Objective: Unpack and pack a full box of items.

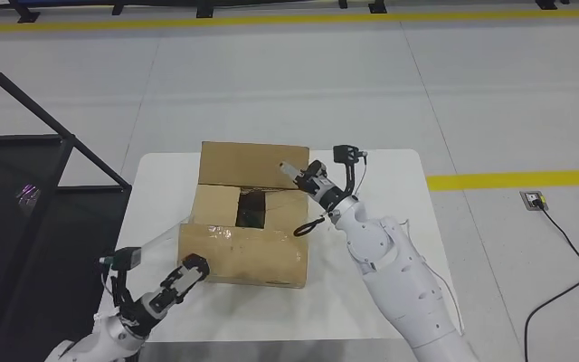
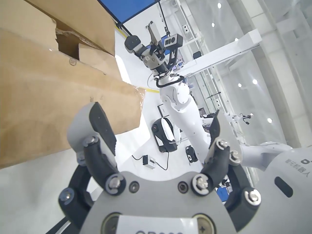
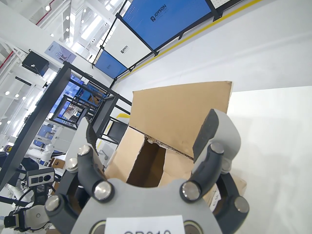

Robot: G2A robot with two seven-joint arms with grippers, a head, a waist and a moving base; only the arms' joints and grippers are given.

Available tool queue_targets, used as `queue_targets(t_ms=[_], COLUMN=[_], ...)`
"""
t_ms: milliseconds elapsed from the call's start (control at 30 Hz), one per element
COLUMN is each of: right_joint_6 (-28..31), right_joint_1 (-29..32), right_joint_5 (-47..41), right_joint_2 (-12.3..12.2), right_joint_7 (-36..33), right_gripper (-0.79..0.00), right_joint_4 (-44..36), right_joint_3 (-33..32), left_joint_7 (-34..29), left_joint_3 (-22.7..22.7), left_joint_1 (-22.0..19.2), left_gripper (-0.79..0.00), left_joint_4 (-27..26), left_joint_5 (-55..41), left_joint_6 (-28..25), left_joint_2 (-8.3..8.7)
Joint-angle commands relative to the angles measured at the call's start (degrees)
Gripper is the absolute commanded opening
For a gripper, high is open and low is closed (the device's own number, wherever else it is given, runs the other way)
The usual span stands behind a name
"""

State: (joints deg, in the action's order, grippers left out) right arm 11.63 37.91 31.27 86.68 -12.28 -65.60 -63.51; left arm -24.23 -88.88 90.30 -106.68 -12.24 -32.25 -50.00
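One cardboard box [image 1: 244, 249] is sitting in the middle of the white table [image 1: 380, 271], its top flaps [image 1: 215, 201] hanging partly open with a dark gap [image 1: 251, 208] showing between them. The left gripper [image 1: 193, 268] is hovering just beside the box's near left corner with its fingers spread wide. The right gripper [image 1: 300, 170] is hanging over the box's right edge, fingers spread too and gripping nothing.
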Motion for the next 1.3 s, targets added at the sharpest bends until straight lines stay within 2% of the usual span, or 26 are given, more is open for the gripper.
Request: queue_targets(t_ms=[0, 200, 433, 567, 733, 1000, 1167, 1267], right_joint_6=[-1.6, -1.4, 3.3, 7.0, 16.0, 29.6, 35.3, 35.9], right_joint_1=[-1.1, -6.6, -13.3, -16.5, -18.9, -20.2, -19.1, -17.7], right_joint_5=[-0.8, -3.6, -9.5, -13.3, -20.3, -28.1, -32.3, -35.5], right_joint_2=[0.2, 0.9, 2.4, 3.5, 4.6, 4.3, 3.4, 2.7], right_joint_7=[-0.1, 0.1, -1.5, -4.7, -9.3, -15.3, -21.6, -28.1], right_gripper=[0.0, 0.0, 0.0, 0.0, 0.0, 0.0, 0.0, 0.0], right_joint_4=[1.9, 12.1, 25.3, 31.7, 37.3, 39.9, 37.4, 34.6], right_joint_3=[-0.2, -0.5, 0.2, 1.1, 0.6, -2.1, -3.9, -4.7], left_joint_7=[0.8, 2.5, 2.5, 2.7, 2.8, 4.6, 6.3, 7.1], left_joint_3=[1.3, 4.4, 6.3, 6.4, 6.0, 5.9, 6.2, 6.7], left_joint_1=[-1.8, -5.5, -8.0, -8.1, -7.6, -7.3, -7.9, -8.6], left_gripper=[0.0, 0.0, 0.0, 0.0, 0.0, 0.0, 0.0, 0.0], left_joint_4=[0.7, 2.7, 5.3, 5.9, 6.3, 6.3, 6.3, 6.4], left_joint_5=[0.4, 1.4, 1.8, 2.0, 2.1, 3.7, 4.9, 6.0], left_joint_6=[1.8, 4.4, 6.0, 6.0, 5.9, 7.5, 10.1, 11.6], left_joint_2=[-0.28, -1.09, -1.78, -2.06, -2.33, -2.86, -3.27, -3.54])
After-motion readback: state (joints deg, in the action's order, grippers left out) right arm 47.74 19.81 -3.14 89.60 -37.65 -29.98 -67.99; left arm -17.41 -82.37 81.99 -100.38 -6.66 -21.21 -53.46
